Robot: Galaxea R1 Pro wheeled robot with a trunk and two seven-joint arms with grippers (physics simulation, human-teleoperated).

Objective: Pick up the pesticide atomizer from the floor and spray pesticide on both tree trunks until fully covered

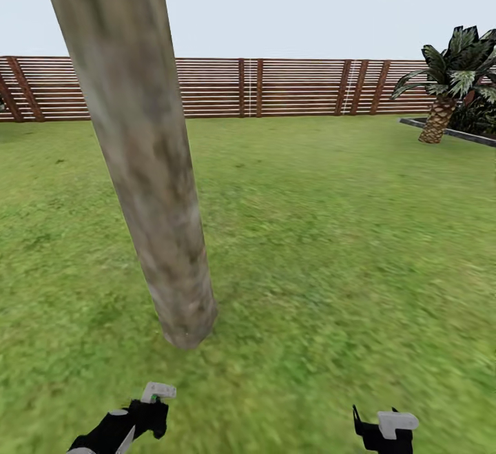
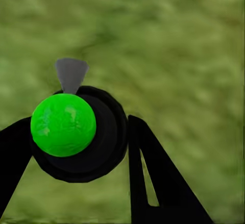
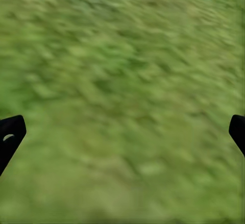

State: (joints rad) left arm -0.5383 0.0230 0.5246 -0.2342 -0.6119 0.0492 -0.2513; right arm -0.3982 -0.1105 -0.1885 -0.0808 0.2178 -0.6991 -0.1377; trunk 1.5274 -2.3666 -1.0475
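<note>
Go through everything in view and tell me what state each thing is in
Left gripper: shut on the atomizer.
Atomizer: held, green-topped, over grass.
Right gripper: open, empty.
Tree trunk: standing, leaning slightly in the head view, no visible coating.
Palm: upright by the fence.

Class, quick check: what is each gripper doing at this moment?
Left gripper: shut on the pesticide atomizer, a dark sprayer with a green top.
Right gripper: open, holding nothing, above the grass.

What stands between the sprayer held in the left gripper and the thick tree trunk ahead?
Nothing visible: only open green lawn lies between the left gripper, shut on the dark round sprayer with a green ball, and the mottled grey-brown trunk.
</note>
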